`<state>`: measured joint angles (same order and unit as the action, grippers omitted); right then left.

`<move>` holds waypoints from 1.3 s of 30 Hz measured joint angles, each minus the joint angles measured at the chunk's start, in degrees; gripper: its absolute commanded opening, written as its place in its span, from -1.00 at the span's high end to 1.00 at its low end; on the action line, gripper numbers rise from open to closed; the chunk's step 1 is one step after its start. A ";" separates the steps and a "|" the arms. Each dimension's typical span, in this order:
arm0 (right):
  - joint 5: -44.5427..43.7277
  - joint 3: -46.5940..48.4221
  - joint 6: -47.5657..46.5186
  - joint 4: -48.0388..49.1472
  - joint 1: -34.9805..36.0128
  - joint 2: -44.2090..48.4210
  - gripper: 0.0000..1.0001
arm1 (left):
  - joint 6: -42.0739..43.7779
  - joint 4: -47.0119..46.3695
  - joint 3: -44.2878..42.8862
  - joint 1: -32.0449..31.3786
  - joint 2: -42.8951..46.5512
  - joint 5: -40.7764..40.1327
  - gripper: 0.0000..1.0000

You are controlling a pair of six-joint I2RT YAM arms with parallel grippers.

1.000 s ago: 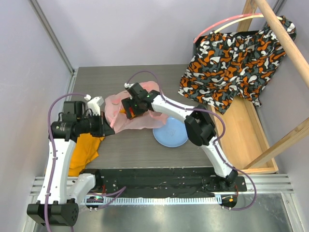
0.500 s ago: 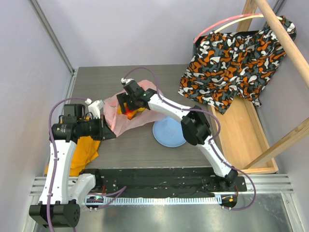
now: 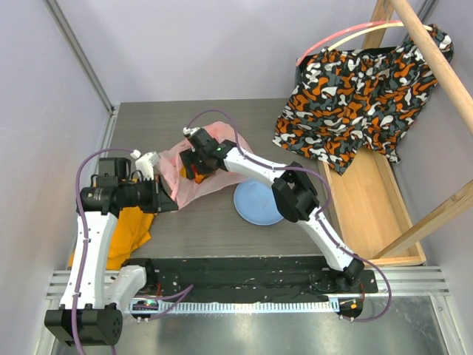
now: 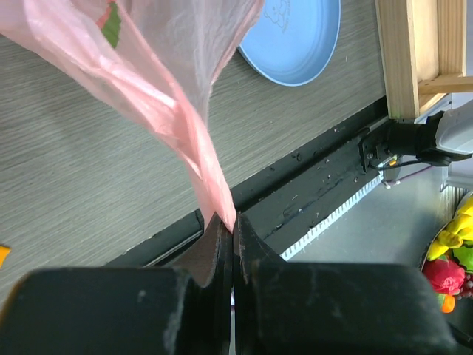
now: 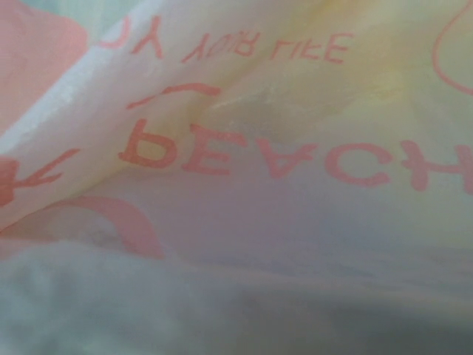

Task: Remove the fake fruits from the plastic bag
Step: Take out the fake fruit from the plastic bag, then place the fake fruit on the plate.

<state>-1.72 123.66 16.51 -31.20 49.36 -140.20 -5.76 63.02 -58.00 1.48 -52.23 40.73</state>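
Observation:
The pink plastic bag (image 3: 194, 185) lies at the middle left of the table, its near edge pulled into a taut strand (image 4: 194, 140). My left gripper (image 4: 234, 228) is shut on the tip of that strand, and sits left of the bag (image 3: 164, 200). My right gripper (image 3: 198, 161) reaches down into the bag's mouth. Its jaws show from above, and the right wrist view shows only printed bag film (image 5: 244, 155). An orange patch of fake fruits (image 3: 191, 173) shows under it. A red and green fruit (image 4: 111, 22) shows through the film.
A light-blue plate (image 3: 259, 205) lies right of the bag. An orange cloth (image 3: 126, 231) lies under my left arm. Patterned fabric (image 3: 362, 81) hangs over a wooden frame (image 3: 384, 207) at the right. Coloured fruit-like things (image 4: 452, 259) sit beyond the table's near rail.
My right gripper has moved left and further into the bag. My left arm has shifted slightly, still holding the bag's edge.

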 measured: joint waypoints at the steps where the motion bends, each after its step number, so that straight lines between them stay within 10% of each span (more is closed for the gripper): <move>1: 0.68 -0.13 -0.44 0.04 0.00 0.26 0.49 | -0.07 -0.15 0.00 0.00 0.00 0.00 1.00; 24: 10.12 -17.73 -25.38 0.33 -0.79 25.97 0.62 | -8.63 -9.29 -5.33 3.96 -4.59 0.02 1.00; 32: 20.31 -34.69 -50.16 -7.56 -1.55 51.25 0.67 | -8.85 -10.54 -6.58 4.04 -6.75 -1.29 1.00; 39: 12.07 -50.75 -76.24 -13.68 0.76 65.29 0.73 | -8.81 -11.04 -7.98 4.09 -6.97 -2.05 1.00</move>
<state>10.35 72.90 -59.72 -44.88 50.13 -74.91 -14.57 51.99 -65.98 5.56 -59.20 38.68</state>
